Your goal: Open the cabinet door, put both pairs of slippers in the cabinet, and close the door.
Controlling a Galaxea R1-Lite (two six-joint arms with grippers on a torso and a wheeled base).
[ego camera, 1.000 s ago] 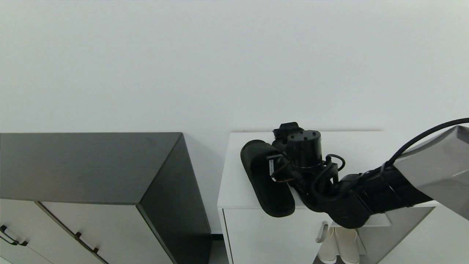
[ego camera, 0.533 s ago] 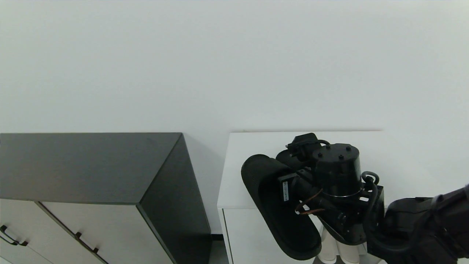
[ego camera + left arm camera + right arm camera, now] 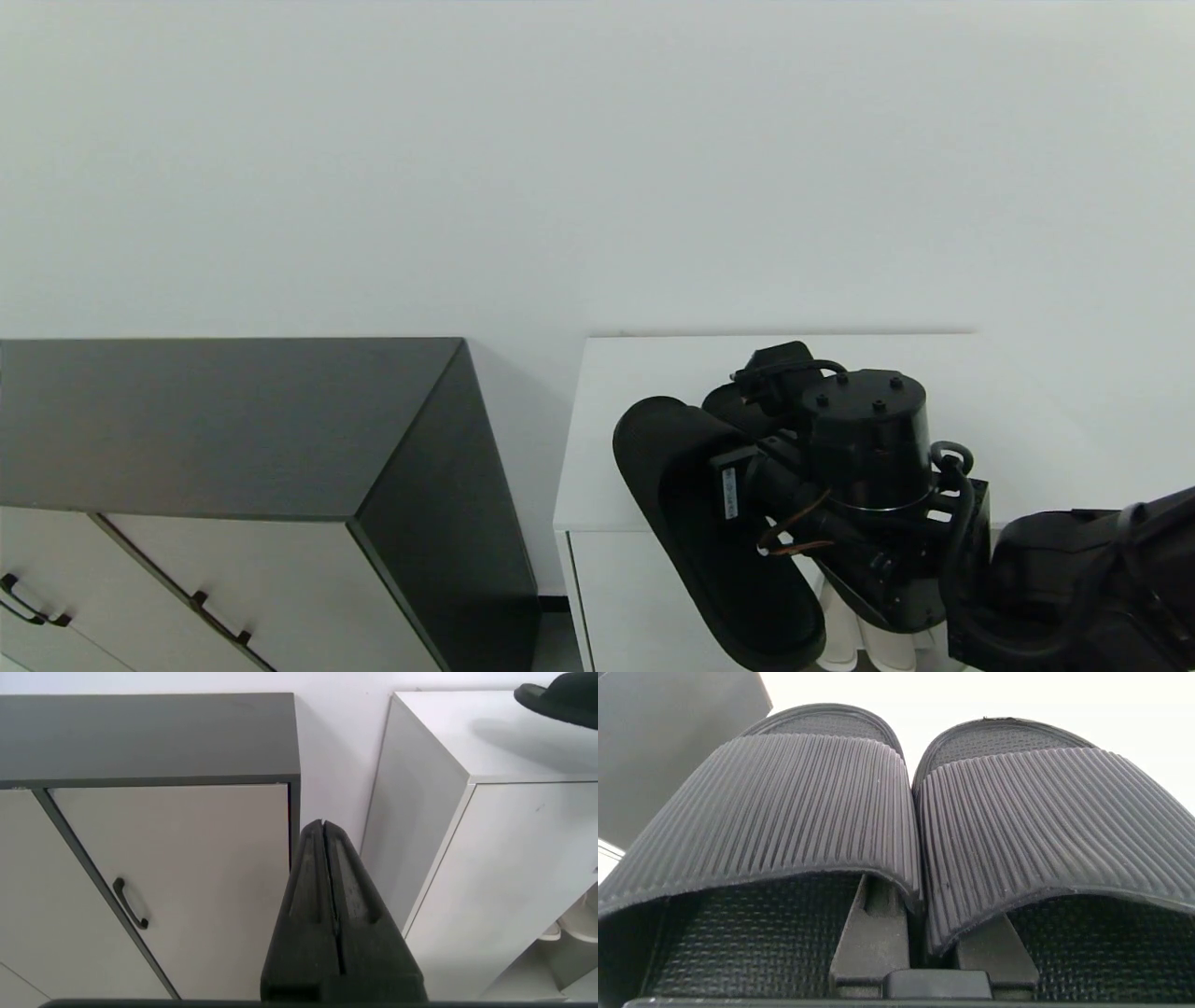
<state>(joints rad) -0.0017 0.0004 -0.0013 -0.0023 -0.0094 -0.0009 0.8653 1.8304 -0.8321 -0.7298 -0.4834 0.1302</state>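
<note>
The right gripper [image 3: 934, 952] has one finger under each ribbed strap of the pair of black slippers [image 3: 822, 803], clamping the two adjoining strap walls together. In the head view the pair hangs at lower right, across the front edge of the white cabinet [image 3: 644, 439], with white slippers [image 3: 885, 649] at the bottom edge. The left gripper [image 3: 324, 887], jaws together and empty, sits low centre, facing the dark-topped cabinet [image 3: 149, 737]. The slippers look light, rubbery and flexible. The straps seem the surest hold, though a pinched pair could twist apart.
</note>
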